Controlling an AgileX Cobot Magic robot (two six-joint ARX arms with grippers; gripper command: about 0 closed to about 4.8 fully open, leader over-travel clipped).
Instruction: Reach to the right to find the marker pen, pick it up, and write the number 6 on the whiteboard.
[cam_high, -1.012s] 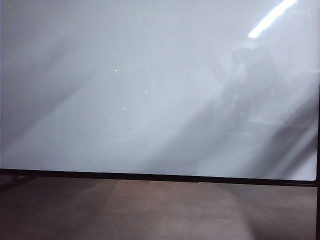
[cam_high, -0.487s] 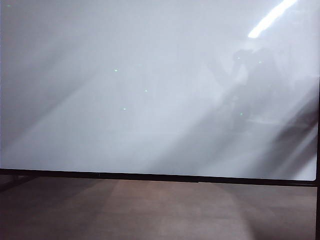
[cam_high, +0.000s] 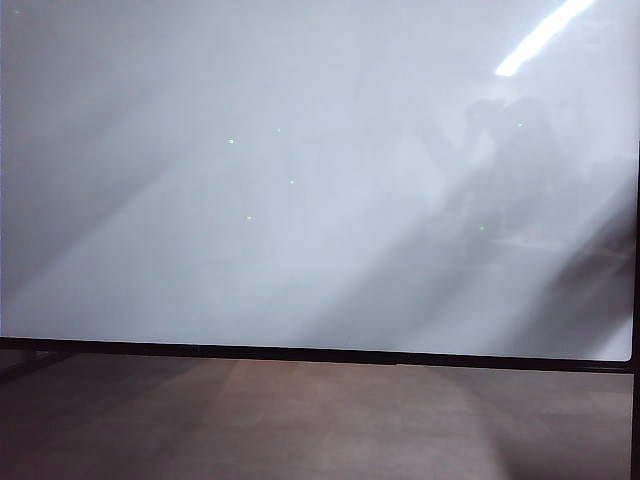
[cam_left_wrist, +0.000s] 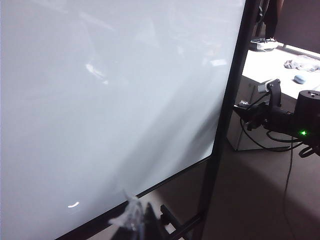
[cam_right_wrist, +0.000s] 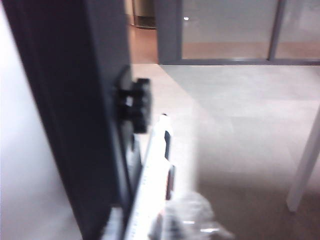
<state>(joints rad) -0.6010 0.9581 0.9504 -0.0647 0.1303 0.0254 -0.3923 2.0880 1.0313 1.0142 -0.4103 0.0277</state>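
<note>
The whiteboard (cam_high: 300, 180) is glossy white with a thin black frame and fills the exterior view; neither gripper shows there. The number 6 is not in view. In the blurred right wrist view, a slim dark shape that looks like the marker pen (cam_right_wrist: 170, 182) lies on a white ledge (cam_right_wrist: 152, 170) beside the board's black frame (cam_right_wrist: 75, 115). My right gripper (cam_right_wrist: 160, 227) hovers at that ledge, one taped fingertip (cam_right_wrist: 195, 220) right beside the dark shape; blur hides its jaws. My left gripper (cam_left_wrist: 140, 220) hangs by the board's lower corner, fingertips together and holding nothing.
A black knob (cam_right_wrist: 134, 105) sticks out of the frame above the ledge, and a second dark slim shape (cam_right_wrist: 167, 144) lies further along it. In the left wrist view the right arm (cam_left_wrist: 280, 117), trailing black cables, reaches toward the frame. A white post (cam_right_wrist: 305, 165) stands on the floor.
In the exterior view only the dim reflection of an arm at the board's right has shifted slightly; the board itself looks the same.
</note>
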